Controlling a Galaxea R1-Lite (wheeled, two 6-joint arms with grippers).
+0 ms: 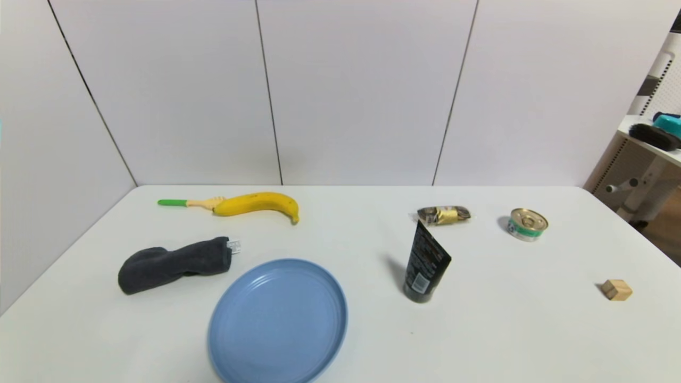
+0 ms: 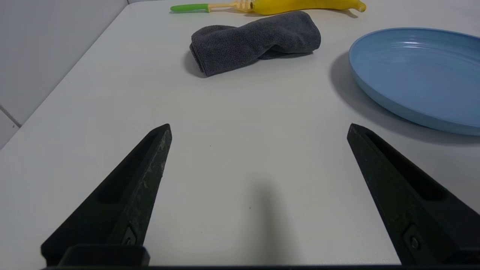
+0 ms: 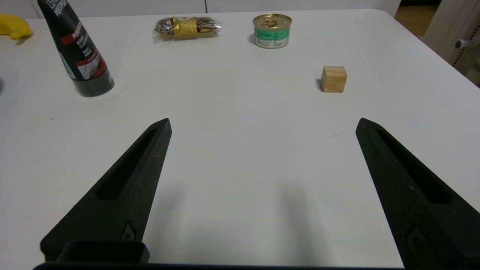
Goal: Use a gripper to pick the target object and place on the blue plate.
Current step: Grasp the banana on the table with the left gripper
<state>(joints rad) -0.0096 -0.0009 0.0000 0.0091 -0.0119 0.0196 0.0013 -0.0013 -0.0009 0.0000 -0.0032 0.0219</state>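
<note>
**Banana at the far left of the desk, both grippers spread and holding nothing**

The banana [image 1: 258, 204] lies on its side near the back edge of the white desk [image 1: 479, 330], on the robot's left, its curve arching away from the robot. One end touches the beige prongs of a small fork [image 1: 190, 202] with a green handle, which points further left. Nearer the robot than the banana sits a rolled dark grey towel [image 1: 173, 263], and just to the right of that towel the blue plate [image 1: 276, 322] rests flat near the front edge, with nothing on it. Banana and plate are well apart, with bare desk between them.

The left gripper [image 2: 258, 129] hovers low over the front left part of the desk, its two pointed black fingers [image 2: 150, 165] spread wide with only desk surface between them; the towel, the plate rim and the banana all lie ahead of it. The right gripper [image 3: 262, 125] is likewise low over the front right area, fingers wide apart and gripping nothing.

On the right half of the desk stand a black tube [image 1: 424, 264] upright on its cap, a wrapped snack [image 1: 443, 215] behind it, a small tin can [image 1: 526, 224] further right, and a wooden cube [image 1: 616, 290] alone near the right edge
</note>
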